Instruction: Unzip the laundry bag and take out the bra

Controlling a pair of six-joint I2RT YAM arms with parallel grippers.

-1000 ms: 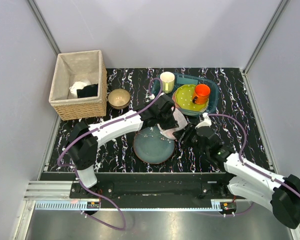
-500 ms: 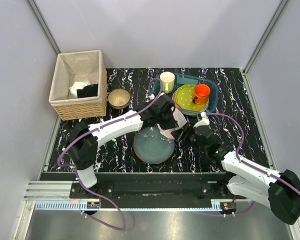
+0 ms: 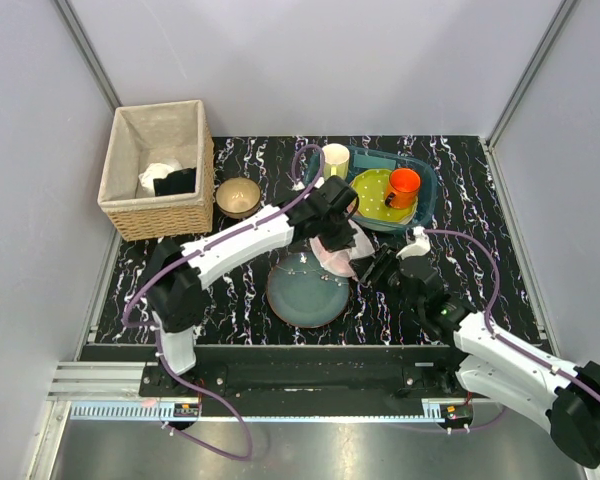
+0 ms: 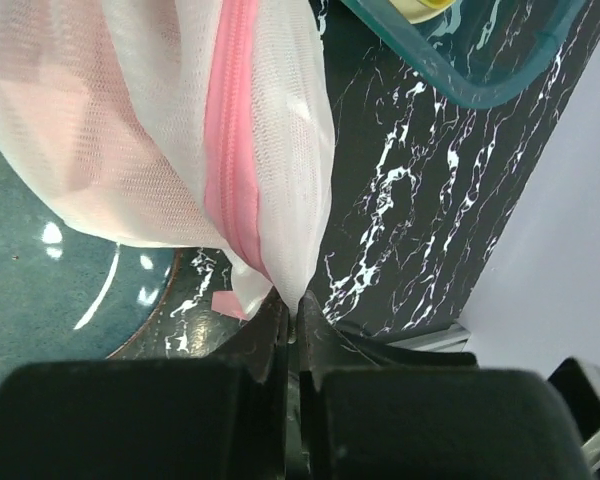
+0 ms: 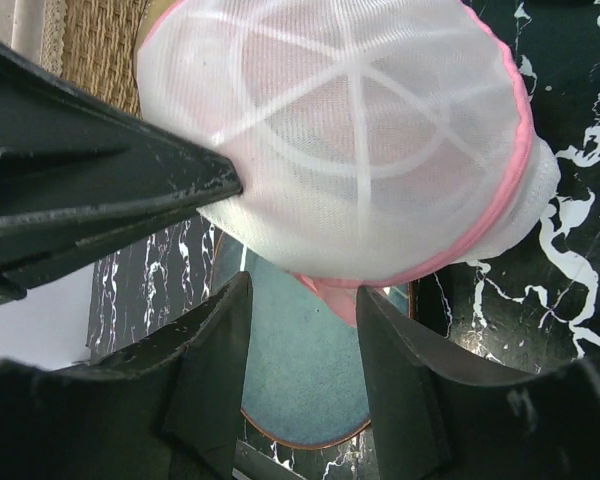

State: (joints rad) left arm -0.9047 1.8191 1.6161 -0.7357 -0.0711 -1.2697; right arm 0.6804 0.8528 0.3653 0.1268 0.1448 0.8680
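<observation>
Pose, left arm (image 3: 235,240): extended forward and to the right, wrist bent down.
State, left gripper (image 4: 292,318): jaws pressed together, pinching a fold of the bag (image 4: 270,150).
Pose, right arm (image 3: 500,345): low, reaching forward-left toward the left gripper.
State, right gripper (image 5: 302,292): jaws apart, holding nothing, tips just below the bag.

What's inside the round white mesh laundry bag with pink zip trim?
A pale pink mass shows through the mesh of the laundry bag. Its shape and any red fabric are veiled; the pink zip looks closed.
</observation>
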